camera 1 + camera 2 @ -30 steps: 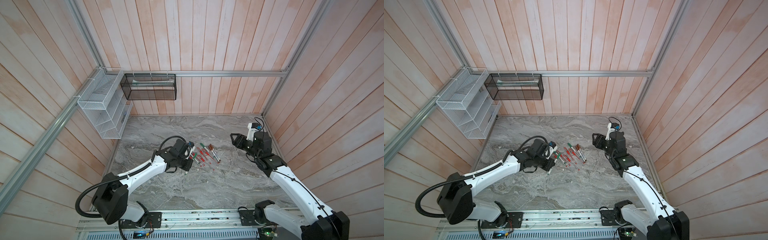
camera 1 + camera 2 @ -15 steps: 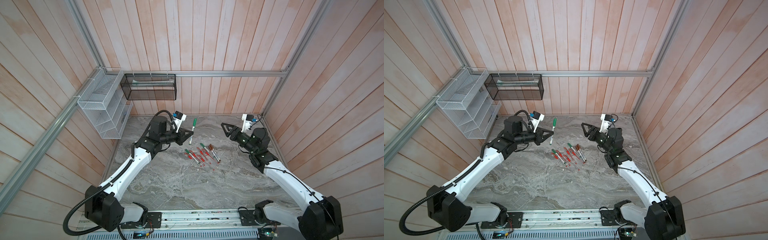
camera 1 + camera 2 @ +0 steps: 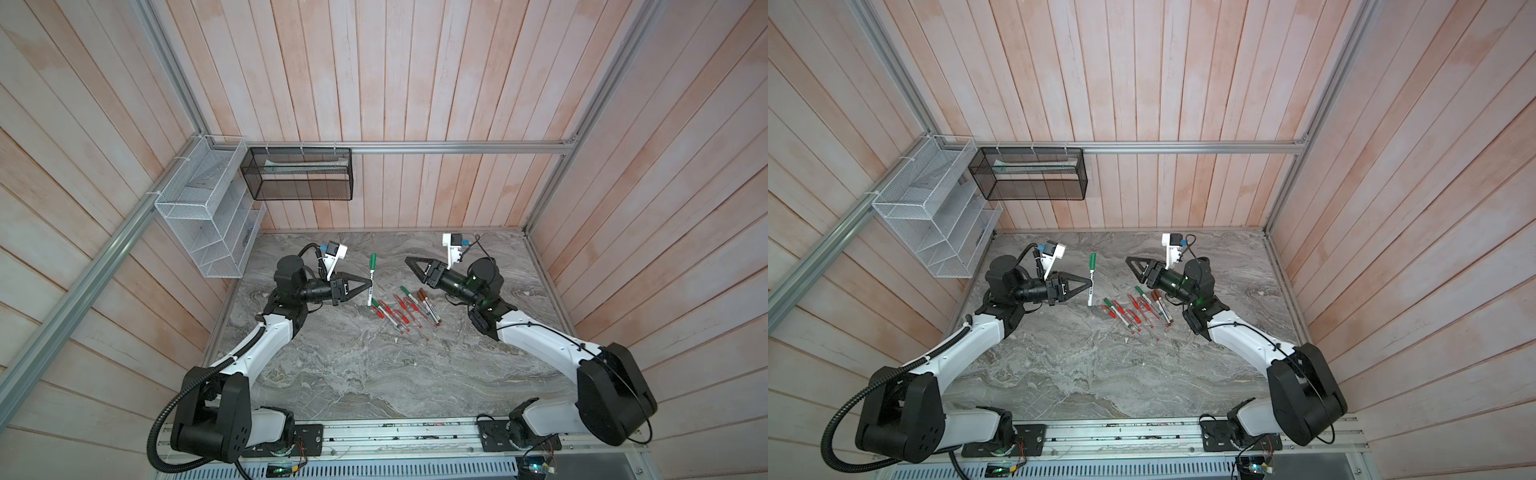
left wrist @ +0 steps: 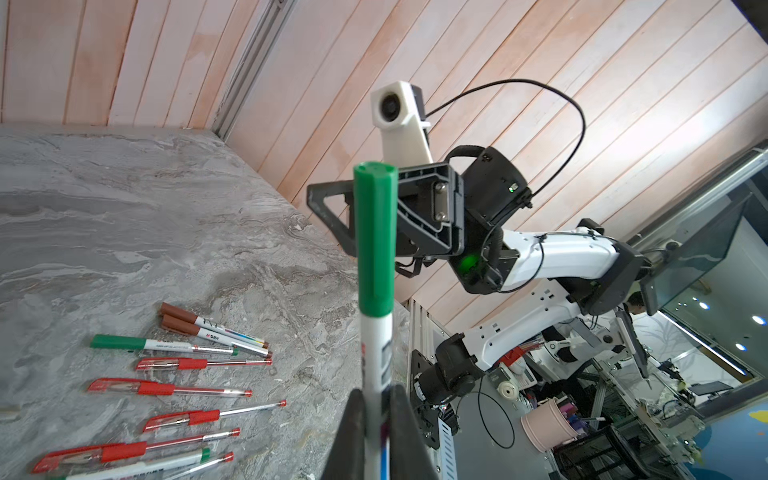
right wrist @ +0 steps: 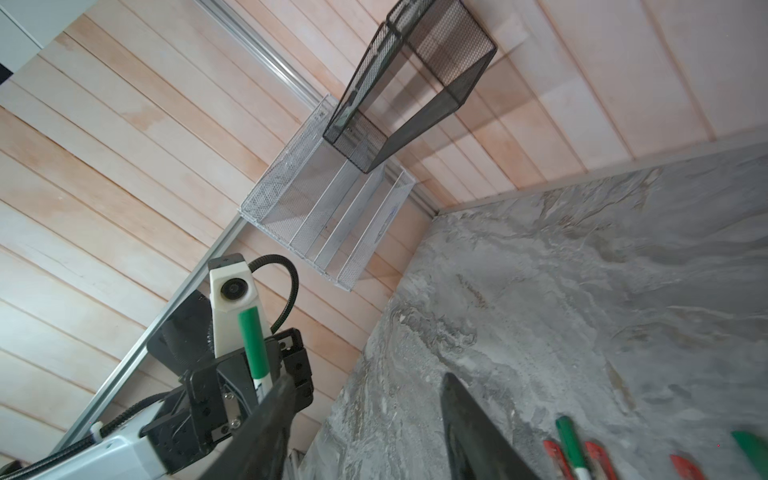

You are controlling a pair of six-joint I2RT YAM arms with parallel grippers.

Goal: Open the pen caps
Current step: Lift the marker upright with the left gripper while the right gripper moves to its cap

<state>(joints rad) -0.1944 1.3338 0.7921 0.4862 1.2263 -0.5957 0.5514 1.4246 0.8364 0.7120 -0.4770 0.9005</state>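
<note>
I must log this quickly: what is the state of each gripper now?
Left gripper: closed, holding the green-capped pen by its white barrel.
Right gripper: open, empty.

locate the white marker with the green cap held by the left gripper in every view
Top view: white marker with green cap, in the left gripper, left of middle.
Top view: same place.
Left wrist: close foreground, cap before the right gripper.
Right wrist: across the table, before the left arm's white camera.
Shared landmark: row of pens on the grey table.
</note>
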